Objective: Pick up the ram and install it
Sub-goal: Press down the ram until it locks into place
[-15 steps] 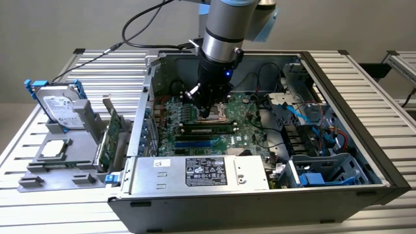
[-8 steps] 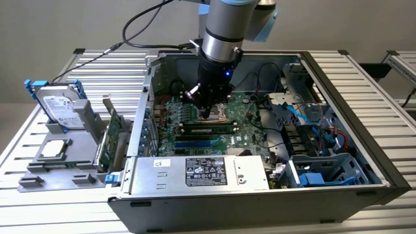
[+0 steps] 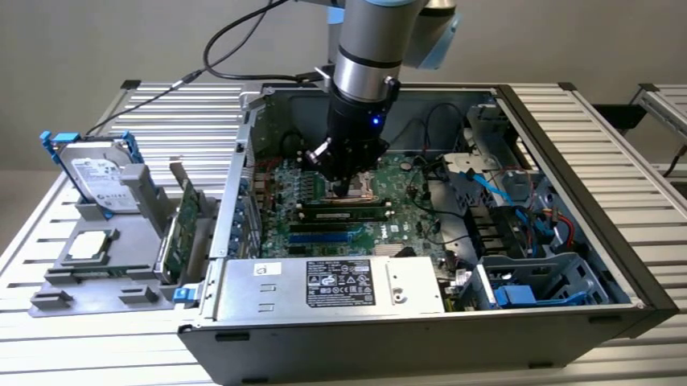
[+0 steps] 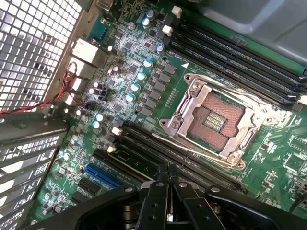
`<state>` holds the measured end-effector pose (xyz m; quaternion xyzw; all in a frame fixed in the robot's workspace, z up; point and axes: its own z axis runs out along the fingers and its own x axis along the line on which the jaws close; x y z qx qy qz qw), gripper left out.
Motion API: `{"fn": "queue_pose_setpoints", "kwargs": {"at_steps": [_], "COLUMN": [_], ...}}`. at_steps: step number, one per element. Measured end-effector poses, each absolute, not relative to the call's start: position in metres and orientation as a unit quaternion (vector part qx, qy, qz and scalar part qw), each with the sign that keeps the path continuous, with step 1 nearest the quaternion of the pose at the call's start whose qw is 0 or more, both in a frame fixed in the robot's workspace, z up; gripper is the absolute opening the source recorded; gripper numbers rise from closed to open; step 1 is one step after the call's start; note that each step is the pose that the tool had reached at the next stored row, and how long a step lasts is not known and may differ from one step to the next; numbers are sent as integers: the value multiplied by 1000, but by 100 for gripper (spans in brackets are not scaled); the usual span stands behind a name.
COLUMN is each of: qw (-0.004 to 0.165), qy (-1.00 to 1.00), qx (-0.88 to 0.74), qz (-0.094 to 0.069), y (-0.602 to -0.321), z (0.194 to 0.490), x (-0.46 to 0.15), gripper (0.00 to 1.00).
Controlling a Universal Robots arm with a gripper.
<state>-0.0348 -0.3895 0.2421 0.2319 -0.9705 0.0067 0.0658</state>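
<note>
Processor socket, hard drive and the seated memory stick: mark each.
Processor socket [image 4: 214, 120], wrist view, its open middle.
Hard drive [image 3: 100, 175], exterior view, its labelled face.
Memory stick [image 3: 346, 213], exterior view, middle of its top edge.

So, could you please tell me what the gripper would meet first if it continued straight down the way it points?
Probably the ram seated in the black memory slots beside the CPU socket; the gripper hangs just above, though depth is unclear.

Your arm [image 3: 365, 72] comes straight down from above, its silver and black wrist held near vertical with a small blue light glowing on its side. At its tip the gripper [image 4: 166, 173] points downward, and its two black fingers [image 4: 161, 175] are pressed together, nothing between them.
</note>
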Motion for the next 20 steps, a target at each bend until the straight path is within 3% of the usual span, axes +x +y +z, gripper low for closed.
{"fn": "queue_pose_setpoints", "kwargs": {"at_steps": [20], "qw": [62], "qy": [-981], "qx": [180], "qz": [27], "y": [-390], "z": [247], "x": [-35], "gripper": [11]}}
